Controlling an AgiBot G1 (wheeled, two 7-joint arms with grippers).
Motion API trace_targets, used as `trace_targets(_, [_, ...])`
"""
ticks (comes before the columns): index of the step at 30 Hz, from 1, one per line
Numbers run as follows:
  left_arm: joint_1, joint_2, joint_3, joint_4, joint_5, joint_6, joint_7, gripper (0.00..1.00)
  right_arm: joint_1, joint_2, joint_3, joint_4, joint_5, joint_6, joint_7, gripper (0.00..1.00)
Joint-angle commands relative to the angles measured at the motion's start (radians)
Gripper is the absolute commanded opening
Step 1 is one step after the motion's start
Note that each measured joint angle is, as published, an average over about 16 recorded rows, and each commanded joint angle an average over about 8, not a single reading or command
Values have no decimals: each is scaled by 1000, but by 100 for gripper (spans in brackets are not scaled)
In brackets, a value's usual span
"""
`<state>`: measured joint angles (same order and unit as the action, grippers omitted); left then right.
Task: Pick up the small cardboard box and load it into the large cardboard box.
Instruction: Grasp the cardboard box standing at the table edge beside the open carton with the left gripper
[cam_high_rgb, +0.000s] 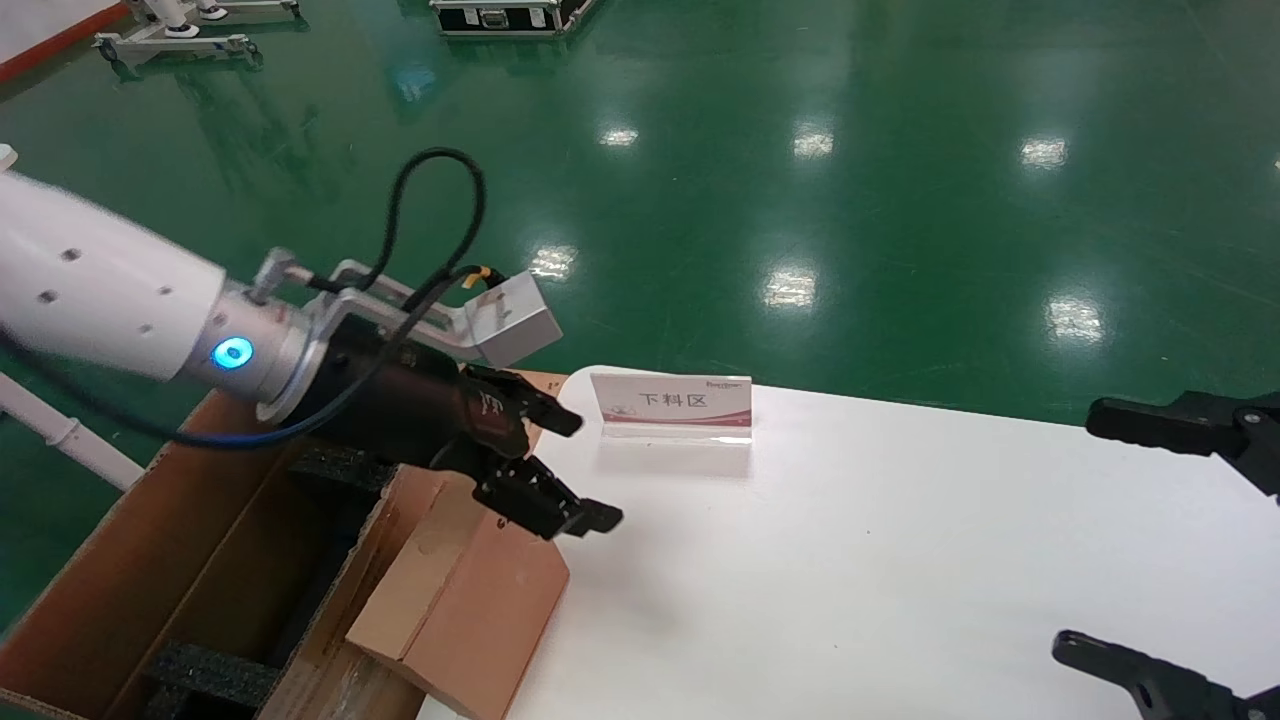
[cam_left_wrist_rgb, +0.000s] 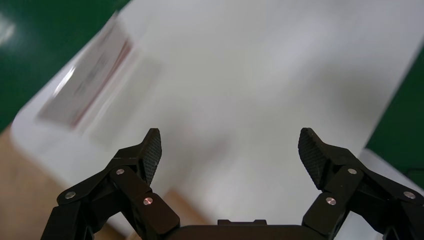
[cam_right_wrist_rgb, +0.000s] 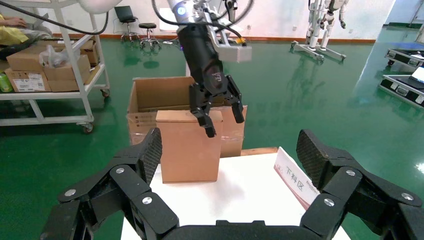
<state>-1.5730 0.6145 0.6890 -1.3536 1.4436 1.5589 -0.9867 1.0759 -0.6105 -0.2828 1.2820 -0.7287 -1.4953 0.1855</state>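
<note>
The small cardboard box (cam_high_rgb: 470, 600) (cam_right_wrist_rgb: 189, 145) stands on end at the white table's (cam_high_rgb: 850, 560) left edge, against the large cardboard box (cam_high_rgb: 150, 580) (cam_right_wrist_rgb: 150, 95). The large box is open, with black foam blocks (cam_high_rgb: 210, 675) inside. My left gripper (cam_high_rgb: 590, 468) (cam_left_wrist_rgb: 230, 135) (cam_right_wrist_rgb: 225, 125) hovers open just above the small box's top, holding nothing. In the left wrist view only a brown corner of the small box (cam_left_wrist_rgb: 175, 200) shows below the fingers. My right gripper (cam_high_rgb: 1078, 528) (cam_right_wrist_rgb: 229, 135) stays open over the table's right side, far from both boxes.
A small sign stand (cam_high_rgb: 670, 405) (cam_right_wrist_rgb: 295, 177) stands near the table's far edge, right of the left gripper. Green floor surrounds the table. A shelf cart with cartons (cam_right_wrist_rgb: 50, 65) stands beyond the large box, and a black case (cam_high_rgb: 510, 15) lies on the floor far off.
</note>
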Motion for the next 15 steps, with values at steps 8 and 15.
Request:
trace_targets(8, [-176, 20, 217, -1, 48, 23, -218, 100, 0, 0, -1, 0, 0, 0, 0, 100])
trace_targets(15, [-309, 18, 394, -3, 65, 25, -310, 100, 0, 0, -1, 0, 1, 1, -1, 100])
